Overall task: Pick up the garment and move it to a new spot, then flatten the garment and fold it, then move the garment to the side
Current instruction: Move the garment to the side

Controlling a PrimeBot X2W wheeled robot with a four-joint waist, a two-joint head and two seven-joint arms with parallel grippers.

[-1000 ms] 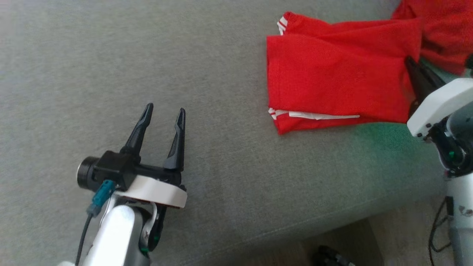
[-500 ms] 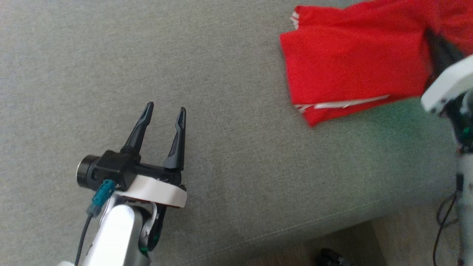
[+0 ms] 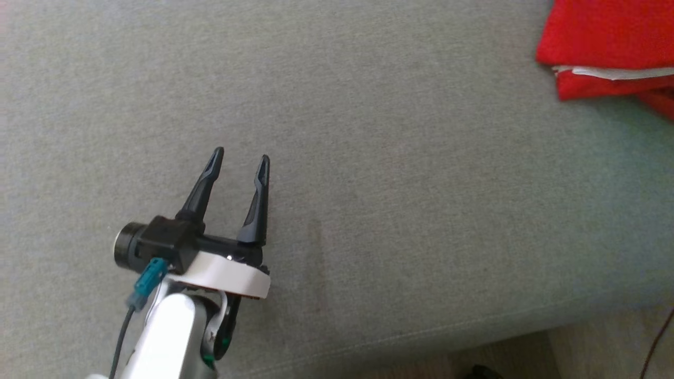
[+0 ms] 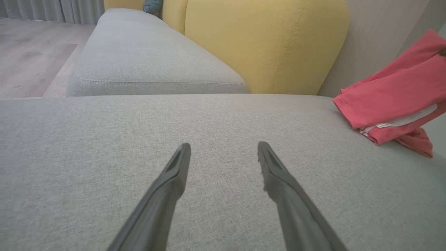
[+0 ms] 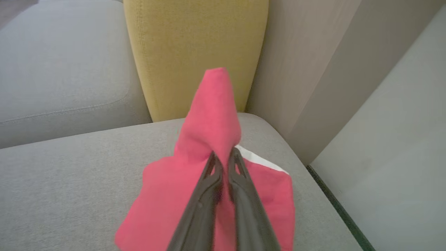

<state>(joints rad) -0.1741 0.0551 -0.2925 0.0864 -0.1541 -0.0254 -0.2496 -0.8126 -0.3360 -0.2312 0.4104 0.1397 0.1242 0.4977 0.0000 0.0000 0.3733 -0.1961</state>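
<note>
The garment [image 3: 605, 42] is a folded red piece with white trim, at the far upper right of the head view on the grey sofa seat [image 3: 368, 158]. In the left wrist view the garment [image 4: 393, 97] hangs lifted at the right edge, its lower end touching the cushion. My right gripper [image 5: 224, 157] is shut on a raised fold of the garment [image 5: 209, 132], with the rest draping down to the seat. My left gripper [image 3: 239, 158] stands open over bare cushion at the lower left, far from the cloth, and its fingers [image 4: 174, 174] hold nothing.
A yellow backrest cushion [image 4: 264, 45] rises behind the seat, with a second grey seat [image 4: 146, 62] beyond it. A pale wall panel [image 5: 383, 122] stands close to the right of the sofa's end. Wooden floor [image 3: 605, 347] shows past the seat's front edge.
The garment has travelled to the right and upward in the head view, carried by the right gripper, which has left that view. The left gripper has stayed in place and open.
</note>
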